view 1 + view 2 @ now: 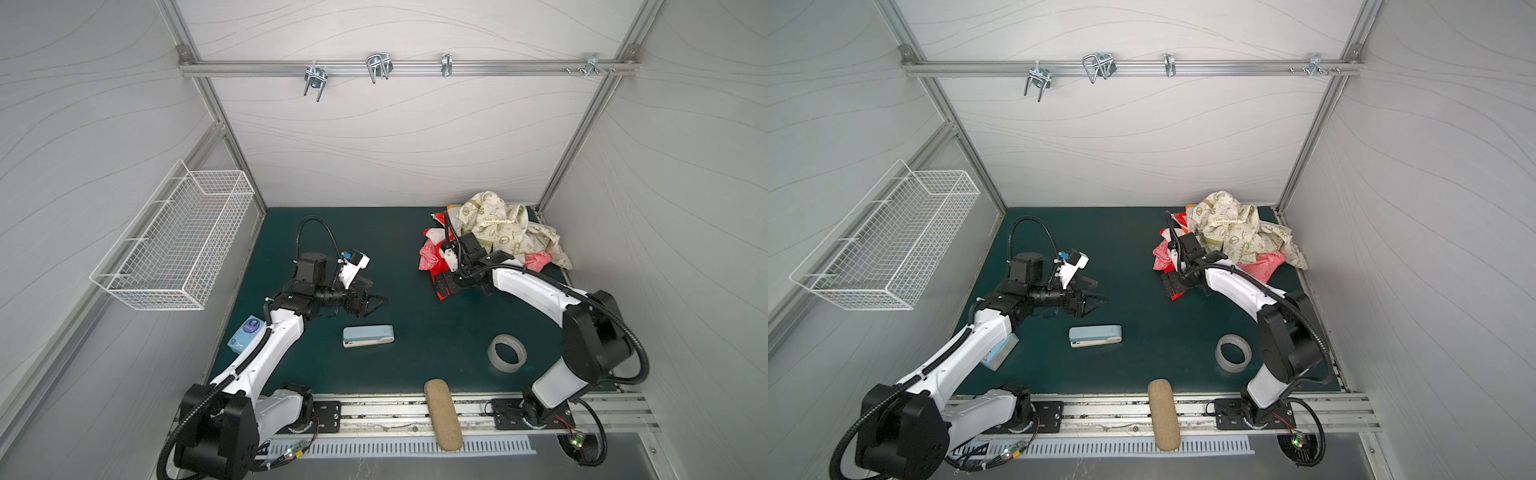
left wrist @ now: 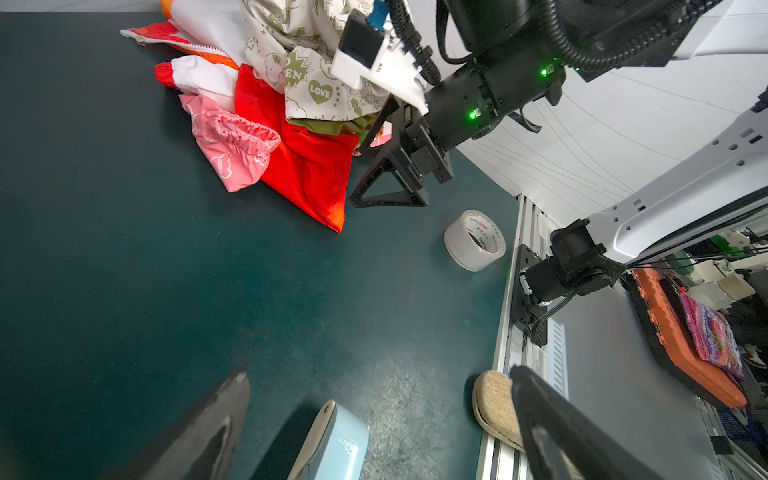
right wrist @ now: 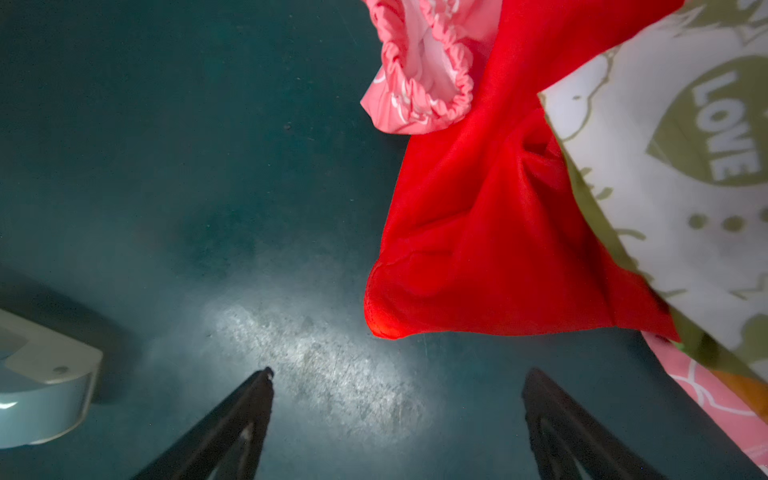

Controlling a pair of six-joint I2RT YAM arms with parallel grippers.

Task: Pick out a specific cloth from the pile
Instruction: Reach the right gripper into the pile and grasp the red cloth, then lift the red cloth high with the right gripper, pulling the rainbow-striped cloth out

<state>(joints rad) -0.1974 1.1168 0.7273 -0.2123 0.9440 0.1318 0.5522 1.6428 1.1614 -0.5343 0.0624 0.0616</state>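
Tape roll (image 1: 507, 353) lies near front of mat (image 1: 415, 332). Left gripper (image 2: 379, 372) hovers mid-mat, jaws apart. Right gripper (image 3: 399, 374), jaws also apart, sits just short of the cloth (image 3: 490, 232), whose red corner pokes from under the pile (image 1: 503, 232) at far right. Wire basket (image 1: 166, 266) hangs on left wall (image 1: 83, 166).

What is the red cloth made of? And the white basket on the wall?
The red cloth looks like thin, smooth woven fabric, maybe nylon: it crumples into soft folds. The basket looks like white-coated metal wire: a thin open grid.
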